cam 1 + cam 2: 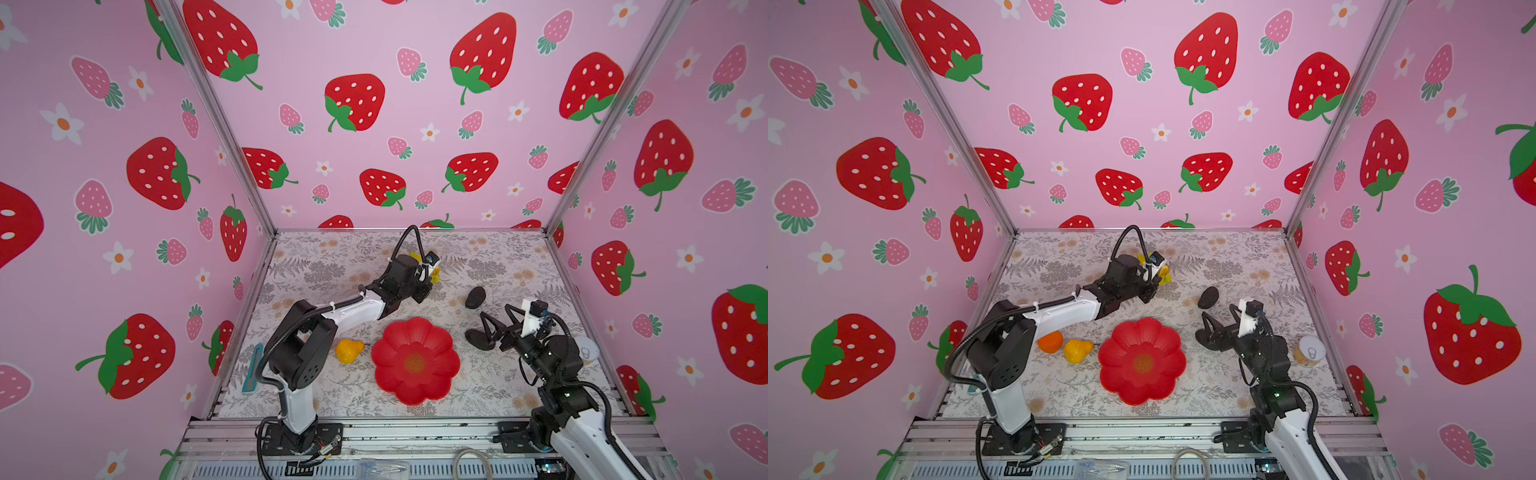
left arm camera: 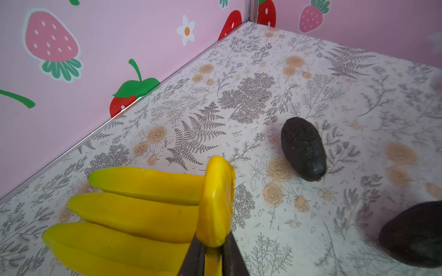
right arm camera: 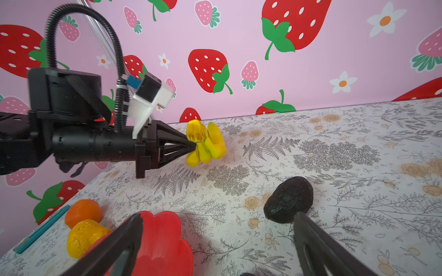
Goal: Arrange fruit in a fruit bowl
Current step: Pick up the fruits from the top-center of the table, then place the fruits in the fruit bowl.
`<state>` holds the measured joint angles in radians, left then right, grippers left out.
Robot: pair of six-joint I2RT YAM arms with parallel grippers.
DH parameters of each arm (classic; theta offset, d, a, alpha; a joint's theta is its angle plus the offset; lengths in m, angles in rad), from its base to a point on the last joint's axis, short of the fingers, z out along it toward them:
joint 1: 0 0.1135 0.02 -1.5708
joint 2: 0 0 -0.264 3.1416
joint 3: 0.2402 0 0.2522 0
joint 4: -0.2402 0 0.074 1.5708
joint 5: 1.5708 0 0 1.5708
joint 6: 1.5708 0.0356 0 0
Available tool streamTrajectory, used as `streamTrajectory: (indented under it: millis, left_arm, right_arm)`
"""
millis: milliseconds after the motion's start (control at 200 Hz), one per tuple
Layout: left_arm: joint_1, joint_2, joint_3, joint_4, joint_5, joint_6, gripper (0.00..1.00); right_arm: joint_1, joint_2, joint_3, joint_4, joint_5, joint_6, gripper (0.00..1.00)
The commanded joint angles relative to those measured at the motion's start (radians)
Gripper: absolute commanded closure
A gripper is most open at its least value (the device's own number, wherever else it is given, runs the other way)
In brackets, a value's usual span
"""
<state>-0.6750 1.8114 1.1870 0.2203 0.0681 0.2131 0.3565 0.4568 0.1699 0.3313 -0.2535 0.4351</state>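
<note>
Red and glossy, the bowl [image 1: 390, 353] is sitting in the near middle of the table [image 1: 498, 257]. At the far side, the left gripper [image 3: 191, 143] is clenching the banana bunch [image 2: 143, 210] by its stem, left of the far avocado [image 1: 475, 297]. The right gripper [image 3: 218, 216] is hanging released, jaws spread wide, by the near avocado [image 1: 478, 338], right of the bowl. The pear [image 1: 348, 350] and orange [image 1: 1050, 341] are lying side by side, left of the bowl.
</note>
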Motion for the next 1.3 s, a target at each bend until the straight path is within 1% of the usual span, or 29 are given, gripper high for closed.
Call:
streamTrajectory:
  millis: [0, 55, 160, 335, 435, 550, 635, 770, 920, 1051, 1291]
  left_arm:
    - [-0.054, -0.112, -0.109, 0.028, -0.038, 0.009, 0.86]
    - [-0.09, -0.184, -0.17, 0.027, -0.069, 0.0, 0.87]
    - [-0.185, -0.33, -0.277, -0.004, -0.167, -0.019, 0.87]
    - [-0.393, -0.557, -0.42, -0.089, -0.343, -0.084, 0.87]
    - [-0.491, -0.636, -0.489, -0.131, -0.454, -0.133, 0.87]
    - [-0.559, -0.687, -0.575, -0.117, -0.494, -0.187, 0.87]
    - [-0.587, -0.687, -0.616, -0.112, -0.503, -0.214, 0.87]
    - [-0.595, -0.642, -0.661, -0.059, -0.501, -0.228, 0.87]
    - [-0.605, -0.585, -0.665, -0.026, -0.474, -0.266, 0.87]
    - [-0.618, -0.572, -0.669, -0.01, -0.456, -0.306, 0.86]
    - [-0.632, -0.563, -0.68, -0.006, -0.411, -0.412, 0.83]
  right_arm:
    - [0.003, -0.03, -0.026, 0.012, -0.052, 0.035, 0.01]
    - [0.004, -0.051, -0.039, 0.011, -0.072, 0.047, 0.01]
    - [0.004, -0.095, -0.056, -0.008, -0.119, 0.071, 0.01]
    - [0.004, -0.164, -0.076, -0.054, -0.177, 0.11, 0.01]
    - [0.005, -0.159, -0.09, -0.051, -0.227, 0.132, 0.01]
    - [0.006, -0.125, -0.104, -0.027, -0.281, 0.142, 0.01]
    - [0.007, -0.101, -0.115, 0.005, -0.308, 0.149, 0.01]
    - [0.009, -0.06, -0.11, 0.034, -0.317, 0.142, 0.01]
    - [0.012, 0.006, -0.079, 0.038, -0.366, 0.115, 0.01]
    - [0.018, 0.021, -0.06, -0.004, -0.348, 0.079, 0.01]
    - [0.018, 0.024, -0.073, 0.012, -0.328, 0.083, 0.01]
